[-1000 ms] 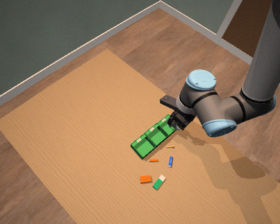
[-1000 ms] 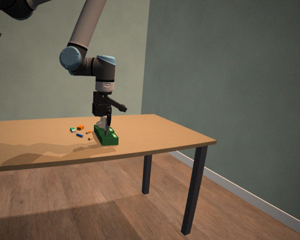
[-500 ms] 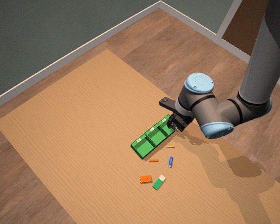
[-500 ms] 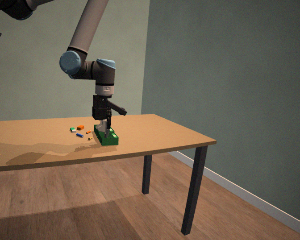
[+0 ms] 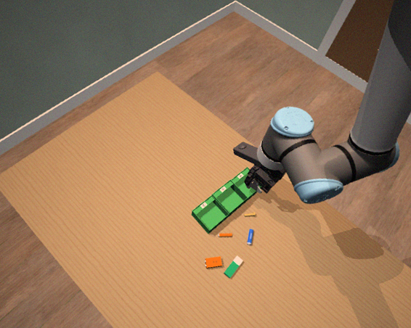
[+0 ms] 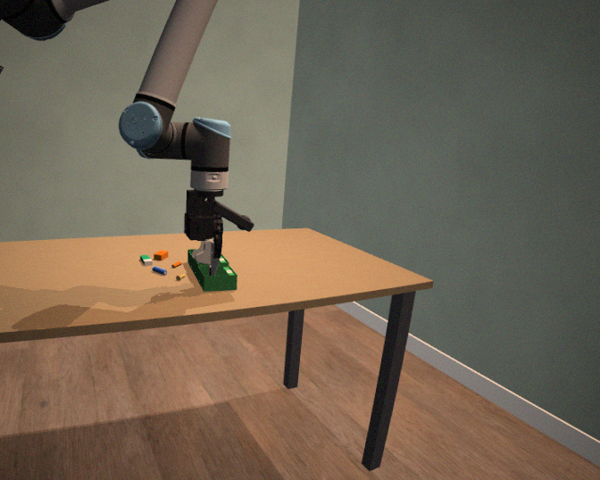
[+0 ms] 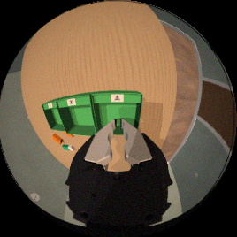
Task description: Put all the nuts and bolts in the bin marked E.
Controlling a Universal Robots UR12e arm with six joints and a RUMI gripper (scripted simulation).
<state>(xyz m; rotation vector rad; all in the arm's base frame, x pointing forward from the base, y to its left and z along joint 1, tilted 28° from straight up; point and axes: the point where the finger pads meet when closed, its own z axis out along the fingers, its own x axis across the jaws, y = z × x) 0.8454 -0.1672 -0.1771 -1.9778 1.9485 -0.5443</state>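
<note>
A Universal Robots arm [image 5: 388, 89] [image 6: 175, 54] reaches in from the upper right of the top view, its gripper [image 5: 258, 188] [image 6: 212, 272] [image 7: 118, 118] pointed down at a row of three green bins on a wooden table [image 5: 124, 159] [image 6: 310, 254] [image 7: 97, 49]. The jaws are drawn together, with only a sliver of space at the tips and nothing in their hold. They are at the end bin marked A [image 5: 242, 185] [image 6: 220, 284] [image 7: 108, 116], right of center in the wrist view; whether they touch it cannot be told.

All three bins sit upright. The middle bin [image 5: 229, 200] [image 7: 81, 119] carries what looks like an X, while the label on the far bin [image 5: 211, 215] [image 7: 54, 118], lower left in the row from the top, is too small to read — so which bin is E cannot be confirmed.

Below and right of the row in the top view lie a small yellow piece [image 5: 250, 214] [image 6: 180, 276], an orange rod [image 5: 225, 235] [image 6: 177, 264] [image 7: 71, 135] and a blue cylinder [image 5: 250, 236] [image 6: 159, 270]. Lower still — an orange block [image 5: 213, 262] [image 6: 160, 255] [image 7: 57, 139] beside a green-and-white block [image 5: 233, 266] [image 6: 145, 260] [image 7: 68, 148].
</note>
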